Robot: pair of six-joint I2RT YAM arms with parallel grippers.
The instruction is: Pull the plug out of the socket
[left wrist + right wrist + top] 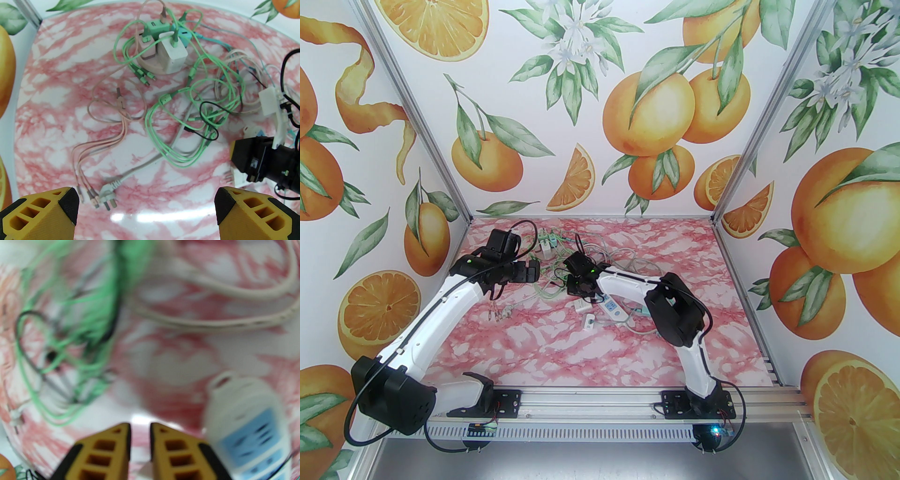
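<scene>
- Plug (581, 307): small white block lying on the pink marbled table (628, 361), just left of the power strip (613, 312) and directly under the right gripper (582, 294). Whether it sits in a socket cannot be told.
- Power strip: white with a blue label, lying flat centre-right on the table. It is blurred at the lower right of the right wrist view (253, 432).
- Right gripper (140, 429): yellow fingers drawn nearly together with a slim gap between them. Whether they pinch the plug cannot be told.
- Left gripper (145, 199): fingers spread wide, holding nothing, above the table left of the cable tangle.
- Green cables (187, 112): looped tangle lying between the two grippers.
- Charger cluster (168, 51): white, pink and teal adapters on a round base at the far side, well apart from the plug.
- Grey lead (109, 194): its pronged end lies bare near the left gripper.
</scene>
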